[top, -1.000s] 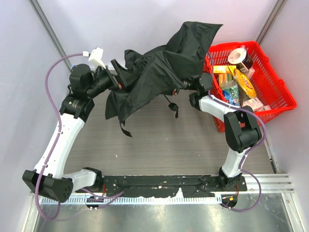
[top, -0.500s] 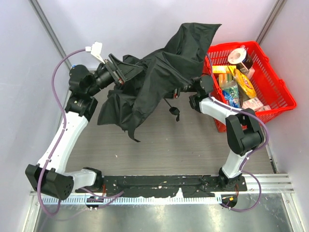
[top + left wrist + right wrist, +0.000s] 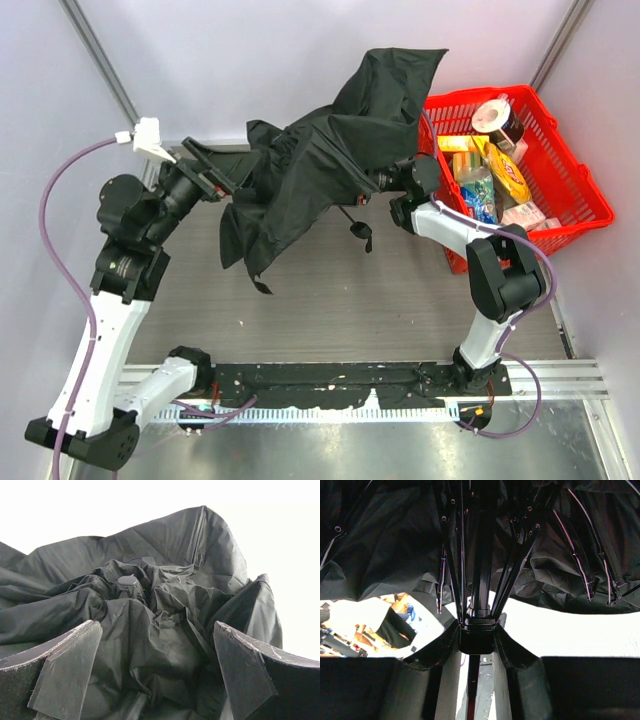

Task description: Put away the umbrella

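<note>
The black umbrella (image 3: 330, 150) hangs half-collapsed above the table's far middle, its canopy crumpled and draped to the left. Its wrist strap (image 3: 358, 228) dangles below. My right gripper (image 3: 385, 182) is shut on the umbrella's shaft at the runner (image 3: 477, 637), with the ribs (image 3: 520, 545) fanning out above it. My left gripper (image 3: 232, 180) is open at the canopy's left side. In the left wrist view its fingers (image 3: 65, 675) stand wide apart with bunched fabric (image 3: 160, 630) and the top cap (image 3: 127, 581) between and beyond them.
A red plastic basket (image 3: 580, 200) with several groceries stands at the back right, just right of my right gripper. Grey walls close in the left, back and right. The arms' base rail (image 3: 340, 385) runs along the near edge.
My left arm has swung left and its gripper has drawn back a little from the canopy. The fabric's left flap has shifted. The right gripper holds the shaft as before.
</note>
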